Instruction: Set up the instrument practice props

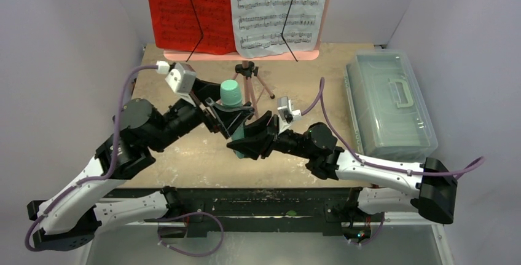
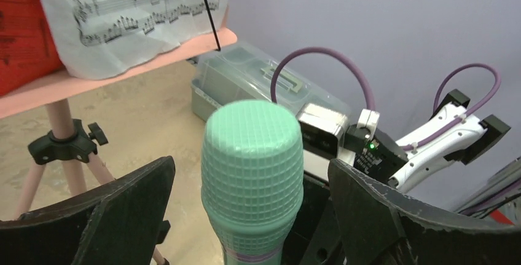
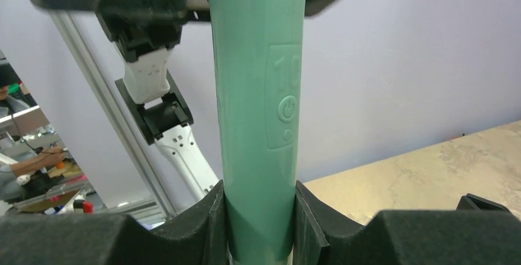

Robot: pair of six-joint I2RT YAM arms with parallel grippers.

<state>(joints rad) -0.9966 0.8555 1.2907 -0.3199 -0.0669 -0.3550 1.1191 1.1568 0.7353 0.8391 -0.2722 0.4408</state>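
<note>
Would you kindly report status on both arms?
Right gripper jaws shut on teal plastic toy microphone, head up. Left gripper jaws open around its head. Pink tripod music stand behind.

The teal microphone (image 3: 258, 123) is smooth plastic, its head gridded. Crinkled paper pages (image 1: 279, 7) at twelve o'clock; glossy plastic box (image 1: 390, 102) at three.

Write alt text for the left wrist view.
A teal toy microphone stands upright between the left gripper's spread black fingers, not touching them. Behind: a pink music stand holding white sheet music, and a clear plastic box.
</note>
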